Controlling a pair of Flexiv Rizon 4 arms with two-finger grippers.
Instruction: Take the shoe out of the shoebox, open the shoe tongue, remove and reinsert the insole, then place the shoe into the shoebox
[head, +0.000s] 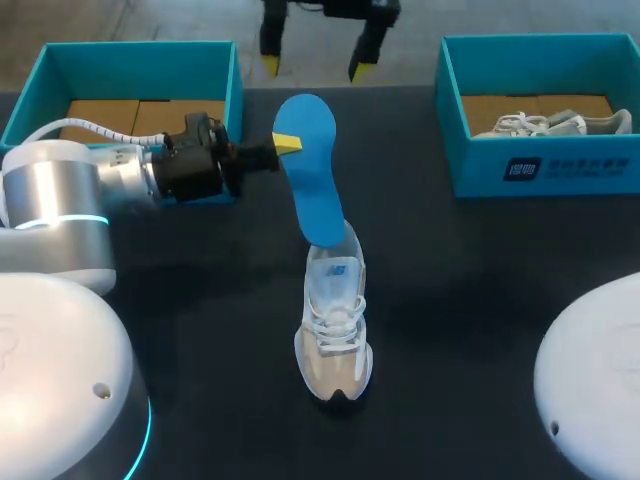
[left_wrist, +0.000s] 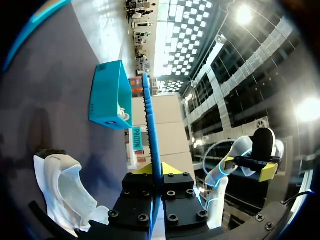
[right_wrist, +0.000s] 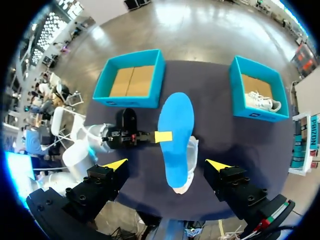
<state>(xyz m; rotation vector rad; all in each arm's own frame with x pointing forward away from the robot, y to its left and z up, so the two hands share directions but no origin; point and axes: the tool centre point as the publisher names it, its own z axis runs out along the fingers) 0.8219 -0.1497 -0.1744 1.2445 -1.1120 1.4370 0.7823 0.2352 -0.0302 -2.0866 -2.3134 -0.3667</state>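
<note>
Pinching the blue insole (head: 312, 170) by its edge, left gripper (head: 287, 143) holds it well above the shoe (head: 335, 320) mid-table (head: 480, 300). Right gripper (head: 313, 68) is open at far edge. Probably best: keep insole lined up with shoe and steady the shoe.

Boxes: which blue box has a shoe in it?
The right box has a white shoe inside; the left box shows only its brown cardboard floor.
</note>
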